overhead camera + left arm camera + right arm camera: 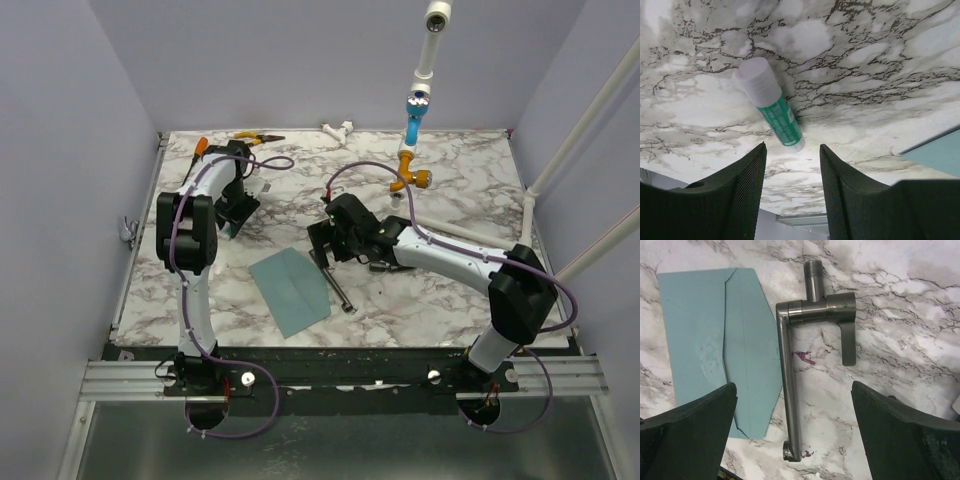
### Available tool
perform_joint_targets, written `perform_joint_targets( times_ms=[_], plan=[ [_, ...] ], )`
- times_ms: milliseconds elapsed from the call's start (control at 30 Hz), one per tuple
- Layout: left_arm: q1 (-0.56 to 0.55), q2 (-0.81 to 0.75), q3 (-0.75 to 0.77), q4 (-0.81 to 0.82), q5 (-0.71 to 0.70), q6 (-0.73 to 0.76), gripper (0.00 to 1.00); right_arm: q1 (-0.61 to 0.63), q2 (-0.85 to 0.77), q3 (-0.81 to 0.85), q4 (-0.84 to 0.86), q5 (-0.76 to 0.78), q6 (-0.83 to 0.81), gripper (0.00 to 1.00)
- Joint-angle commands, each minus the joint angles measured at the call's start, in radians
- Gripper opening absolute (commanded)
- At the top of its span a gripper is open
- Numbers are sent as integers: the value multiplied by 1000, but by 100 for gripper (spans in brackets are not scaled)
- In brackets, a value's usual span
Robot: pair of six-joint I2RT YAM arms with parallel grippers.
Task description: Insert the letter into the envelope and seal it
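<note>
the envelope (290, 290) lies flat on the marble table (470, 170), about midway between the two arms, with a crease running along its length. just beside its right edge lies a metal faucet. the right gripper (322, 245) hangs by the envelope's far right corner, over the faucet, fingers spread wide and holding nothing. off behind the envelope's left side, the left gripper (792, 150) sits low over the table, fingers apart with nothing between them. a glue stick (772, 105) lies just past their tips.
</note>
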Motion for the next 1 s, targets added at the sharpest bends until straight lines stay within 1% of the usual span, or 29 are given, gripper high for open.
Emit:
perform_joint_targets(
  times_ms=[0,100,200,267,333,400,533,667,933,967],
  plan=[
    [-10,43,54,-28,10,-18,47,-5,-49,-42,-23,43,-17,100],
    [-19,68,92,-46,-15,-12,52,-7,-69,-50,-31,56,-16,100],
    [-35,100,123,-77,-51,-12,53,-7,-98,-65,-31,71,-16,100],
    [-50,112,119,-103,-74,-32,50,-7,-113,-74,-30,80,-16,100],
    [-67,94,77,-114,-53,-45,46,-7,-124,-78,-33,89,-16,100],
    [-69,64,33,-103,2,-35,46,-7,-134,-90,-28,89,-15,100],
    [-70,82,62,-112,-6,-44,44,-7,-134,-91,-31,89,-20,100],
    [-71,125,116,-122,-11,-63,36,-7,-145,-96,-37,94,-18,100],
    [-65,132,122,-117,21,-60,8,-8,-169,-106,-43,114,-27,100],
    [-62,130,120,-119,45,-58,7,-8,-169,-104,-43,113,-28,100]
  ],
)
